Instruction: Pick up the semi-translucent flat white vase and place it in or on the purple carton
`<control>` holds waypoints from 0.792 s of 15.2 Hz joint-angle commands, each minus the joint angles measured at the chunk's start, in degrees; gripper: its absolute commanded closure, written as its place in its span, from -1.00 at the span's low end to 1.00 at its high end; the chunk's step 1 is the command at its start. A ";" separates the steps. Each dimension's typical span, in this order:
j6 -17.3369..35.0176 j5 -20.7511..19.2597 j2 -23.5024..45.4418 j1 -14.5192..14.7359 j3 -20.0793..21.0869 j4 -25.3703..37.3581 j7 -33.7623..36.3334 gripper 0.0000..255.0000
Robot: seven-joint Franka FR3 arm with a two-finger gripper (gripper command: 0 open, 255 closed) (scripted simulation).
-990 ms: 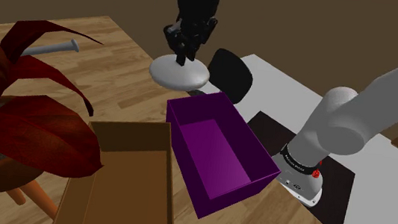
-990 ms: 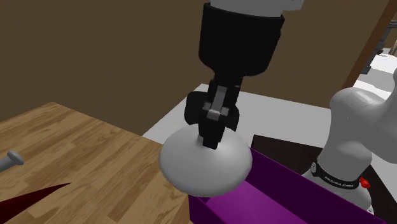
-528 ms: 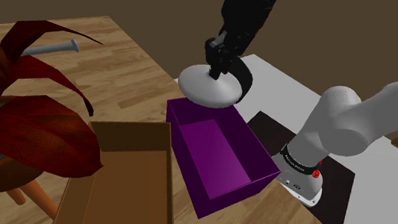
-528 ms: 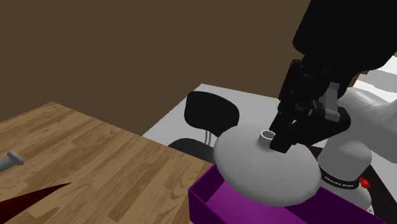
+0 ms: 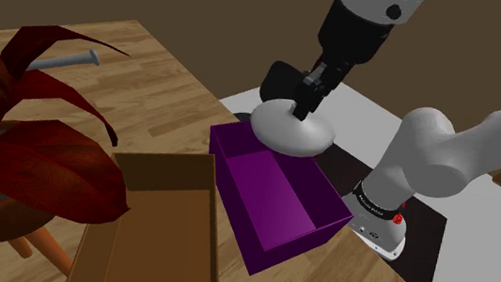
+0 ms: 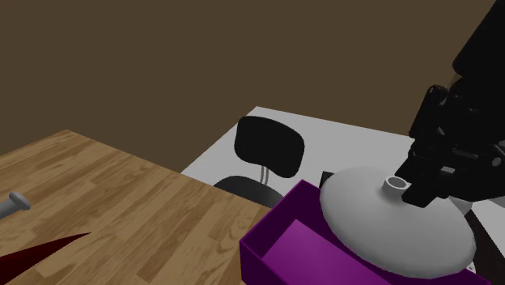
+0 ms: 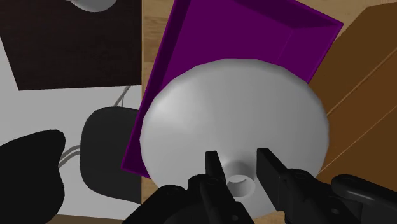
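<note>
The gripper [image 7: 240, 162] had both fingers [image 7: 270, 167] clamped on the little neck of the flat white vase [image 7: 229, 114]. So the vase's wide body hung right under the fingertips, up in the air. Straight below that sat the open purple carton [image 5: 281, 200], with the vase over one end of it. A brown cardboard box [image 5: 161, 221] lay on the carton's far side from the fingers, on the wooden table [image 5: 152, 69].

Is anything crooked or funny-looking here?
Yes: the white vase hangs tilted from the pincer, gripped just by its small neck, above one end of the purple box. Nothing looks spilled or broken.
</note>
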 commanded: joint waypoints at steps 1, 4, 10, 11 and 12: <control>1.42 0.32 -0.27 0.18 0.34 -1.67 0.09 1.00; 3.50 0.80 -0.73 0.48 0.82 -4.20 0.17 1.00; 7.76 1.81 -1.30 1.06 1.91 -9.02 0.36 1.00; 8.48 1.98 -1.35 1.15 2.11 -9.79 0.40 1.00; 9.21 2.16 -1.38 1.24 2.32 -10.56 0.44 1.00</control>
